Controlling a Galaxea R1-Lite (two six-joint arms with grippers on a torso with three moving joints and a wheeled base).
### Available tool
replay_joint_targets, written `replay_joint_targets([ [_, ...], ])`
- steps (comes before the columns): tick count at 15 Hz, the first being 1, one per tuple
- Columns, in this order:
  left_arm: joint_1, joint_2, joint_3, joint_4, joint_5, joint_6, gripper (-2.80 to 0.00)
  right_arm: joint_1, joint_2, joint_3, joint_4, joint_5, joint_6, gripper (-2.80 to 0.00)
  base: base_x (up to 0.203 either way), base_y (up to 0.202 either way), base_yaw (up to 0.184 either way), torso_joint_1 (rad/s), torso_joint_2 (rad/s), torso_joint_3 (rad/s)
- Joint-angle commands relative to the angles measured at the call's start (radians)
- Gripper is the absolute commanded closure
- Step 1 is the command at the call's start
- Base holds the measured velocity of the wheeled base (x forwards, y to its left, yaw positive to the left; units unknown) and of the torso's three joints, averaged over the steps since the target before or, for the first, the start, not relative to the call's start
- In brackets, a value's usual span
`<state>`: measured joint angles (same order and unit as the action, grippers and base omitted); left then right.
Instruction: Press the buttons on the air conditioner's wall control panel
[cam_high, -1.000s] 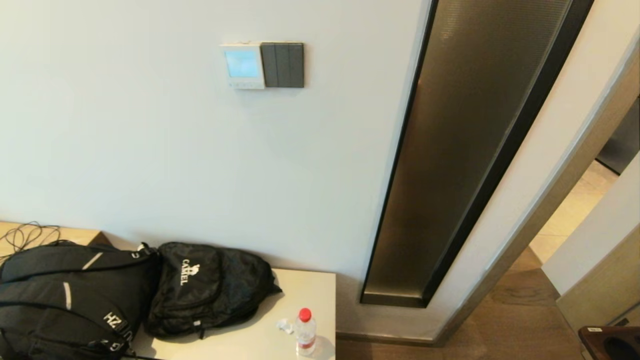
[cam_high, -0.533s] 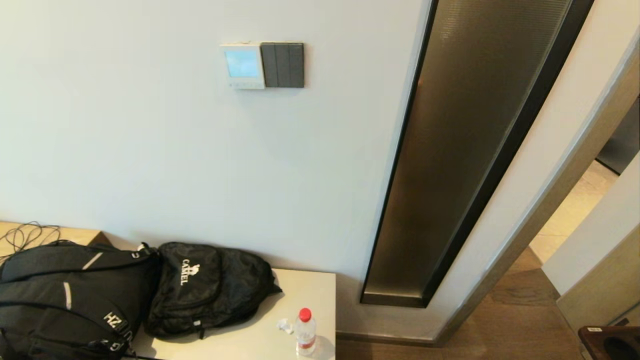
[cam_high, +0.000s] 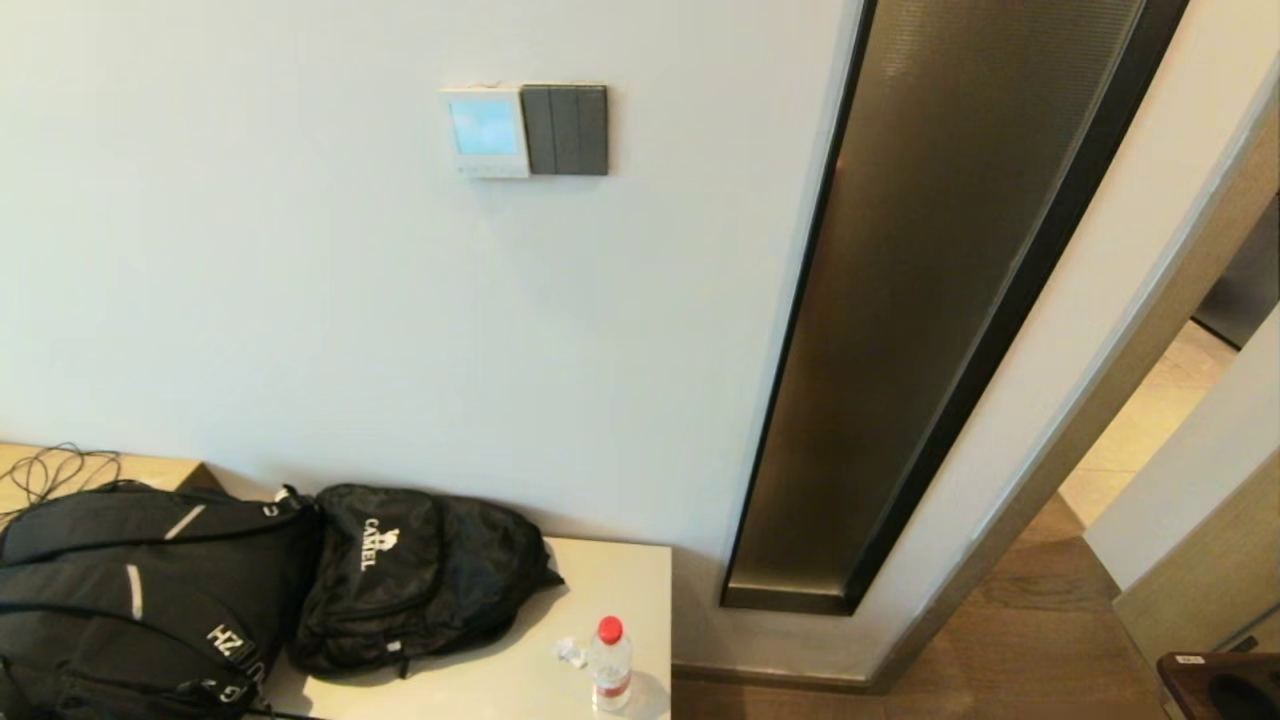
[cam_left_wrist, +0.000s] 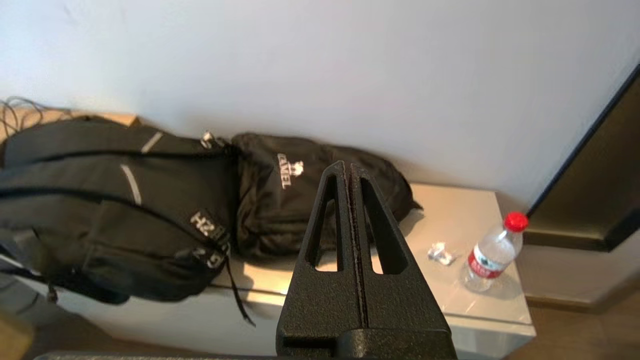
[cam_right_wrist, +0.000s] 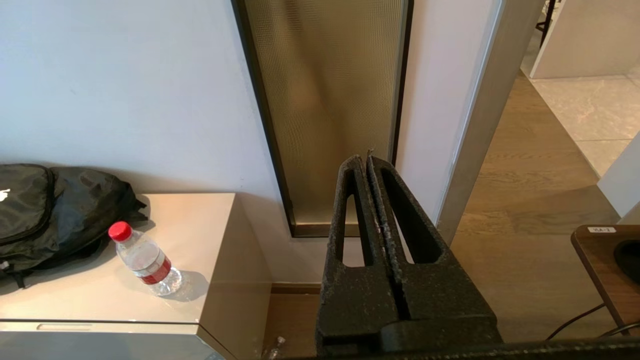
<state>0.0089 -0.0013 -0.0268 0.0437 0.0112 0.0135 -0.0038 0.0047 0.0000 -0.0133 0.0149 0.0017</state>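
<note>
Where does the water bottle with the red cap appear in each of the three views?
Head view: the bottle stands near the bottom edge, on the pale cabinet, right of the black bags.
Left wrist view: lower right, past the shut left gripper.
Right wrist view: lower left, left of the shut right gripper.
Shared landmark: the bronze wall panel, beside the cabinet in every view.

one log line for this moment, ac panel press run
stage: before reach | control panel screen lit, buttons untouched | left gripper shut, low by backpacks | right gripper shut, low, off panel
</note>
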Motion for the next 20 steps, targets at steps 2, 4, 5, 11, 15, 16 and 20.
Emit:
replay_joint_targets([
  [2, -0.001, 0.0, 0.009, -0.012, -0.002, -0.012, 0.0, -0.001, 0.0, 0.003, 0.003, 0.0, -0.002, 0.0, 0.0, 0.0, 0.0, 0.0, 0.0, 0.0],
  [4, -0.004, 0.0, 0.01, -0.016, -0.002, -0.021, 0.0, -0.001, 0.001, 0.002, 0.003, 0.0, -0.005, 0.0, 0.0, 0.0, 0.0, 0.0, 0.0, 0.0],
  [5, -0.004, 0.0, 0.01, -0.016, -0.002, -0.023, 0.0, -0.001, 0.0, 0.002, 0.003, 0.0, -0.006, 0.0, 0.0, 0.0, 0.0, 0.0, 0.0, 0.0],
  [11, -0.004, 0.0, 0.008, -0.011, -0.002, -0.02, 0.0, -0.002, 0.001, 0.002, 0.003, 0.002, -0.006, 0.0, 0.0, 0.0, 0.0, 0.0, 0.0, 0.0],
  [15, -0.003, 0.0, 0.008, -0.011, -0.002, -0.02, 0.0, -0.001, -0.002, 0.002, 0.003, 0.002, -0.006, 0.0, 0.0, 0.0, 0.0, 0.0, 0.0, 0.0],
  [16, -0.004, 0.0, 0.008, -0.011, -0.002, -0.02, 0.0, -0.001, -0.002, 0.002, 0.003, 0.002, -0.006, 0.0, 0.0, 0.0, 0.0, 0.0, 0.0, 0.0],
  [20, -0.004, 0.0, 0.008, -0.011, -0.002, -0.02, 0.0, -0.001, -0.002, 0.002, 0.003, 0.002, -0.006, 0.0, 0.0, 0.0, 0.0, 0.0, 0.0, 0.0],
])
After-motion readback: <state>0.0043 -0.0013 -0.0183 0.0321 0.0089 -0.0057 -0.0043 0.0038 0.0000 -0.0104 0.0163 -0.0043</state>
